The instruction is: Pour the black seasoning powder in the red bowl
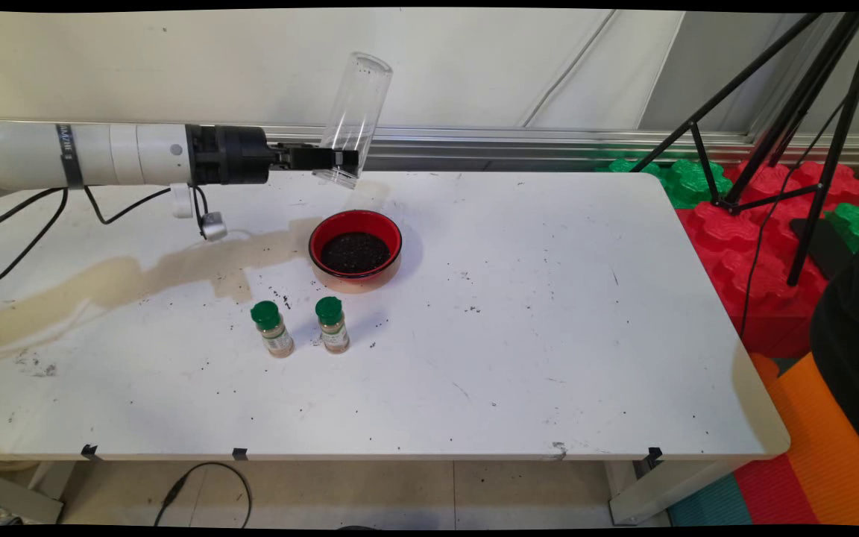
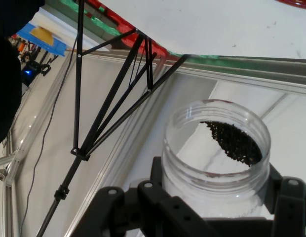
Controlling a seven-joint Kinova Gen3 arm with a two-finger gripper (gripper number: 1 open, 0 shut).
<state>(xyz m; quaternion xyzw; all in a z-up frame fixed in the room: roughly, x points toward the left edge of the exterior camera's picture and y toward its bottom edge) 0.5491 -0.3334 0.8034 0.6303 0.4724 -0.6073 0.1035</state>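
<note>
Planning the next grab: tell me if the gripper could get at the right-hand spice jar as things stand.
Probably not yet. The gripper is shut on a clear jar with dark grains inside. The right spice jar stands apart from the left spice jar and red bowl, open from above.

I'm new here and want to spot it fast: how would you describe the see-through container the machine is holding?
Follow the white arm in from the left to its black gripper, above the table's far edge. Clamped there is a tall clear plastic jar, tilted, open mouth down. Unlike the two small green-capped bottles near the red bowl, it is transparent, lidless and off the table.
</note>
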